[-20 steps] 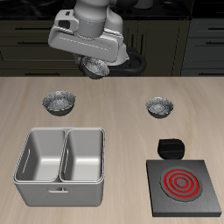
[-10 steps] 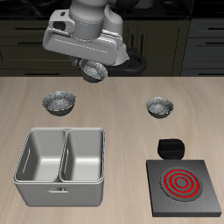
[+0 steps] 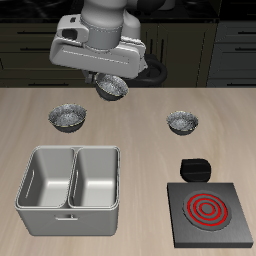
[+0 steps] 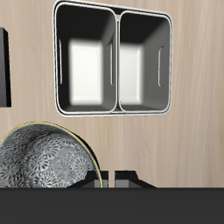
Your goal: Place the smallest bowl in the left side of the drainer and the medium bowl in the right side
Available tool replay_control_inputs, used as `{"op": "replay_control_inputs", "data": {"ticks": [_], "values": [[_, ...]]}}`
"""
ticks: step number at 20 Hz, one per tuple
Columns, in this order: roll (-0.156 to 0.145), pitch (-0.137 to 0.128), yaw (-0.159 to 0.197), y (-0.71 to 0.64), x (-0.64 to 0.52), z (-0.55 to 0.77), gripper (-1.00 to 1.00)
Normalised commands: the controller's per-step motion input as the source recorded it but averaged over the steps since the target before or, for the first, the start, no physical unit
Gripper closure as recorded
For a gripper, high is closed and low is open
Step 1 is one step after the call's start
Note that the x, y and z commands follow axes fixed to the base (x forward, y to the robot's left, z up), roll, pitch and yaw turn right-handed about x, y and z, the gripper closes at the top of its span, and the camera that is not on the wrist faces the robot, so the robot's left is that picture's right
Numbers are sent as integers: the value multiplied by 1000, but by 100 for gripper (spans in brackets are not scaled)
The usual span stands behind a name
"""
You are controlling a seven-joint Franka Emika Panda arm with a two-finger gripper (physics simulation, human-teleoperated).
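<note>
My gripper [image 3: 110, 80] hangs high above the back of the table, shut on the rim of the smallest bowl [image 3: 110, 89], a shiny grey bowl that hangs tilted under the fingers. The wrist view has the same speckled bowl [image 4: 44, 162] close beside the gripper [image 4: 109, 178]. Below and nearer the table's front edge stands the drainer [image 3: 70, 150], with nothing in either compartment; the wrist view also takes in the drainer [image 4: 114, 112]. The medium bowl [image 3: 183, 122] rests on the table farther back than the stove.
A wider similar bowl [image 3: 67, 118] sits behind the drainer. A black stove with red rings [image 3: 208, 210] stands beside the drainer at the front edge, its edge also showing as the stove [image 4: 3, 66]. A small black object [image 3: 195, 168] lies just behind it.
The gripper has come a little lower and forward with the bowl still held. The bowls on the table and the drainer have not moved.
</note>
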Motion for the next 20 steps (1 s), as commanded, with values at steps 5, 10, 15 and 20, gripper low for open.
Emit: {"op": "replay_control_inputs", "data": {"ticks": [5, 10, 15, 20], "values": [[-13, -19, 41, 65, 370, 53, 100], [-5, -13, 2, 123, 474, 106, 100], [-20, -20, 21, 55, 275, 76, 100], [-15, -10, -40, -57, 255, 37, 100]]}}
